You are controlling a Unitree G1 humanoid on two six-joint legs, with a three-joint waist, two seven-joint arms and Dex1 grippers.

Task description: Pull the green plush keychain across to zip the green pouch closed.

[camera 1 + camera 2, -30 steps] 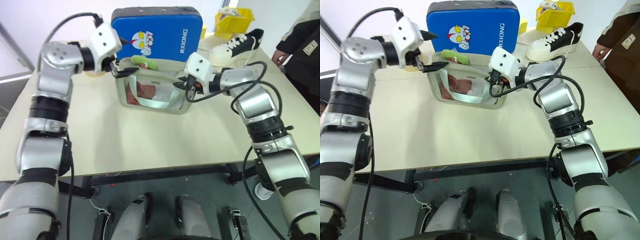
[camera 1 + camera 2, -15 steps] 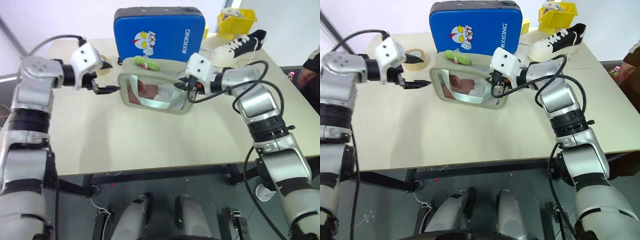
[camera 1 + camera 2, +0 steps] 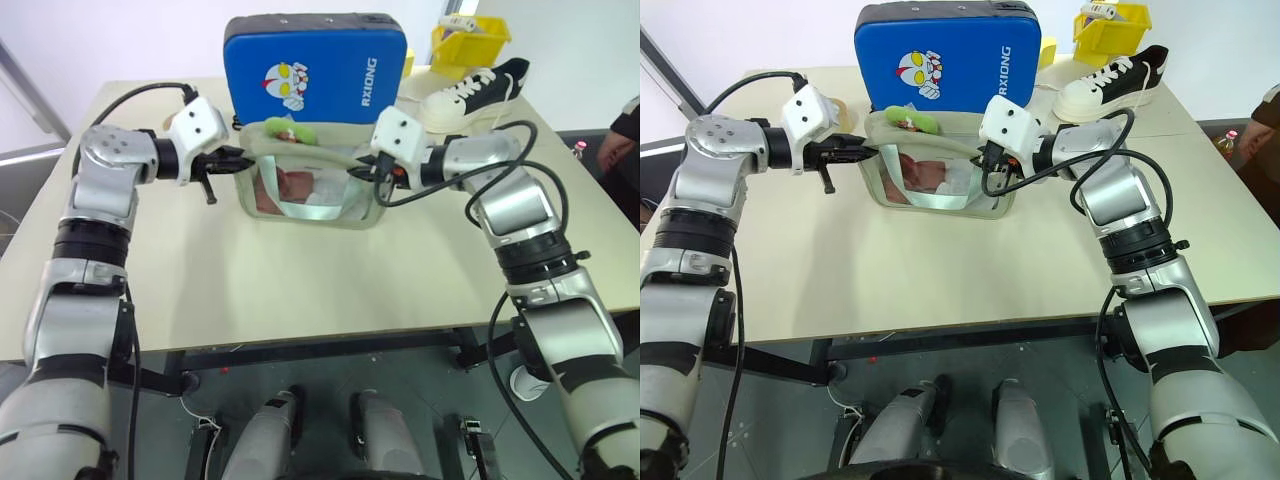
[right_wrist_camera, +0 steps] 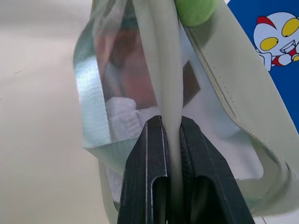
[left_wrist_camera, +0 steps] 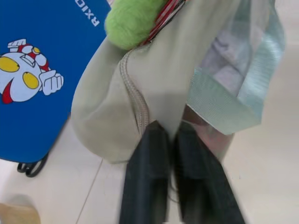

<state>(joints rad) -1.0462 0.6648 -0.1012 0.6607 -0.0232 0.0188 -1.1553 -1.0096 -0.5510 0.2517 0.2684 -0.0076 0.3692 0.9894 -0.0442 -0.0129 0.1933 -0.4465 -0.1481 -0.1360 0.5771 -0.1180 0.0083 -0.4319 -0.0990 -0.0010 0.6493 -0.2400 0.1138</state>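
My surface [image 3: 300, 280] is a pale beige tabletop on a dark metal frame [image 3: 330, 352] (crossbar under the near edge). Grey floor [image 3: 330, 400] below; white wall [image 3: 120, 40] behind, evenly lit.

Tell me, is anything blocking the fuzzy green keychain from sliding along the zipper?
Nothing visible blocks it. The green plush keychain sits on top of the green pouch. Both the left gripper and right gripper pinch the pouch's ends, not the keychain.
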